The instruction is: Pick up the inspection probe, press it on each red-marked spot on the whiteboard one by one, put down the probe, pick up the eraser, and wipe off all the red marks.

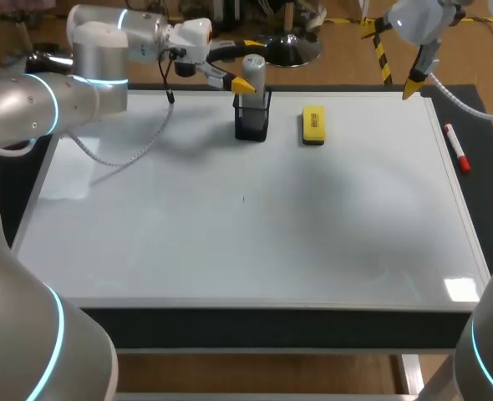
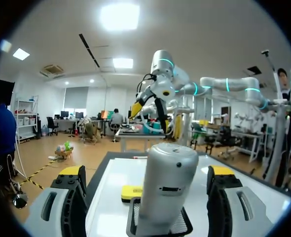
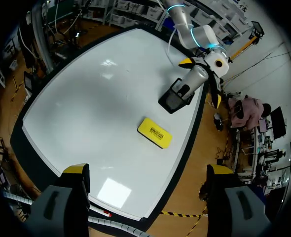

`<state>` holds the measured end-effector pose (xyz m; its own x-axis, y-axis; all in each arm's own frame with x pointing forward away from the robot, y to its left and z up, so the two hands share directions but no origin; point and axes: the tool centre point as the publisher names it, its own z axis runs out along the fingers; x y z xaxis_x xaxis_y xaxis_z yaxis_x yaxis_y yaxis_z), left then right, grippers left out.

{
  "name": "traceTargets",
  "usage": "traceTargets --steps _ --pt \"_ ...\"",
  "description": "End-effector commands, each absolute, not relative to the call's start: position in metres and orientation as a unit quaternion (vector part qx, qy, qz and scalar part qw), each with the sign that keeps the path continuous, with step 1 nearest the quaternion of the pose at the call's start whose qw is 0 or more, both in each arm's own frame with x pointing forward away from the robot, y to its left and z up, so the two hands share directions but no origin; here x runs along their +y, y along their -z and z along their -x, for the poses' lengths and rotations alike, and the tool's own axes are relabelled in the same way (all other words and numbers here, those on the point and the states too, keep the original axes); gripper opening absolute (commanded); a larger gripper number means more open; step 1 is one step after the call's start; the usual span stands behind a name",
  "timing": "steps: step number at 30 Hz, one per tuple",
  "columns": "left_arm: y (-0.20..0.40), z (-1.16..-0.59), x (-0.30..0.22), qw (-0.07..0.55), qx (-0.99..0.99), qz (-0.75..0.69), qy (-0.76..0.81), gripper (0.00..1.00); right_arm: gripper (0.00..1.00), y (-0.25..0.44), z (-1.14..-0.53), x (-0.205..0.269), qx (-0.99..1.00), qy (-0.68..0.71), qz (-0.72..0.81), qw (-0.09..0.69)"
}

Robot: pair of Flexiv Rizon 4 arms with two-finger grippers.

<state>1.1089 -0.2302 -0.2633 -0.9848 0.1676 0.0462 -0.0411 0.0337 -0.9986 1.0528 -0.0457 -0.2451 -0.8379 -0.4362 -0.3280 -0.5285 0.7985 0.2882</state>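
The grey inspection probe (image 1: 254, 73) stands upright in a black mesh holder (image 1: 252, 121) at the far edge of the whiteboard (image 1: 230, 242). My left gripper (image 1: 251, 81) is open around the probe's top. In the left wrist view its fingers (image 2: 72, 183) stand clear on both sides of the probe (image 2: 167, 182). The yellow eraser (image 1: 312, 125) lies flat to the right of the holder. My right gripper (image 1: 414, 86) hangs open and empty high over the far right corner. It looks down on the eraser (image 3: 155, 132) and the probe (image 3: 191, 83). No red marks show on the board.
A red marker (image 1: 457, 147) lies off the board's right edge on the dark table border. A tiny dark speck (image 1: 243, 199) sits near the board's middle. The left arm's cable (image 1: 138, 144) droops over the far left of the board.
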Motion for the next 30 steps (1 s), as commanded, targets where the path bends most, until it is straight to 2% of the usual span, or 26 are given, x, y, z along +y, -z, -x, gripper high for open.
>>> traceTargets --steps 1,14,30 --pt "0.256 -1.103 -0.226 0.068 -0.719 0.042 -0.691 1.0 1.0 0.244 -1.053 -0.046 0.941 -0.185 0.257 0.122" --pt "0.237 -1.095 -0.194 0.037 -0.731 0.037 -0.68 1.0 1.0 0.244 -1.053 -0.046 0.941 -0.185 0.257 0.122" --pt "0.223 -1.083 -0.107 -0.068 -0.801 0.011 -0.595 1.0 1.0 0.244 -1.053 -0.046 0.941 -0.185 0.257 0.122"
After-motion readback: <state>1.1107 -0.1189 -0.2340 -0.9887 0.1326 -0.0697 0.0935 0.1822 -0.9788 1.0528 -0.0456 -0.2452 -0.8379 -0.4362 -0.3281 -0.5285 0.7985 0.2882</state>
